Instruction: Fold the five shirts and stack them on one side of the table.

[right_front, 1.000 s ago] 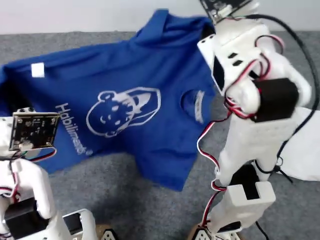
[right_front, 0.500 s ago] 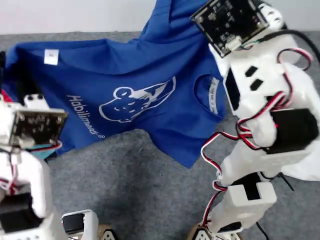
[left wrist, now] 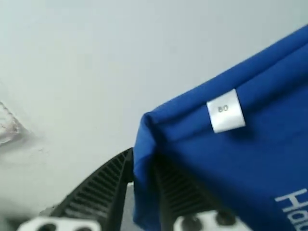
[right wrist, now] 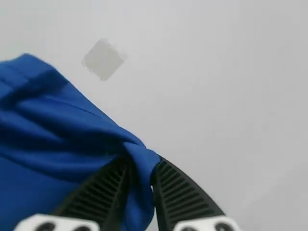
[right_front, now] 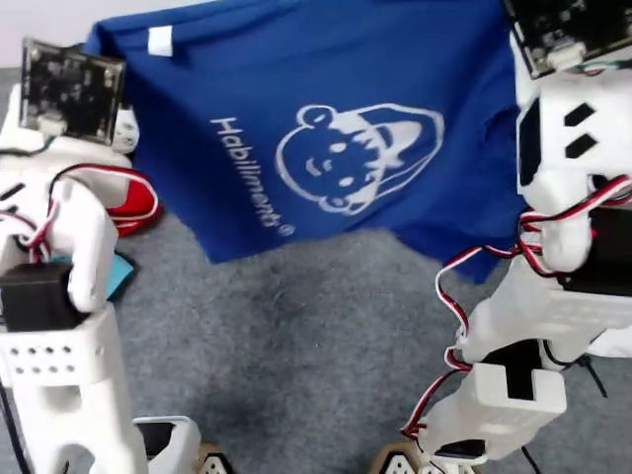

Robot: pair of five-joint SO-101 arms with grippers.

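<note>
Nearest the camera stand the two white plastic arm bases, with red, white and black wires looping along the right arm (right_front: 553, 247) and a boxy black motor on the left arm (right_front: 49, 296). Between them lies an open stretch of the surface (right_front: 296, 336), a grey, felt-like cover with a fine nap, which leaves bare room from the bases up to the cloth's lower edge. At the left arm's side, a red cloth piece (right_front: 133, 202) and a teal flat scrap (right_front: 118, 276) poke out from behind it. Farther back, the blue shirt (right_front: 247, 79) hangs spread wide between both arms, a soft matte knit with a white cartoon-face print (right_front: 355, 158) and slanted lettering. Its lower edge runs uneven, higher at the left and drooping into a darker fold at the right, next to the right arm; whether that fold touches the surface cannot be told. A small white tag (right_front: 160, 40) sits near the upper left corner. The left end effector (left wrist: 143, 161) has its ribbed black fingers (left wrist: 101, 185) clamped on a bunched corner of the shirt (left wrist: 240, 159), just beside the tag (left wrist: 224, 116). The right end effector (right wrist: 142, 168) likewise pinches a twisted corner of the fabric (right wrist: 48, 125) between ribbed fingers (right wrist: 180, 190). Behind both is a plain pale wall (right wrist: 216, 72).
</note>
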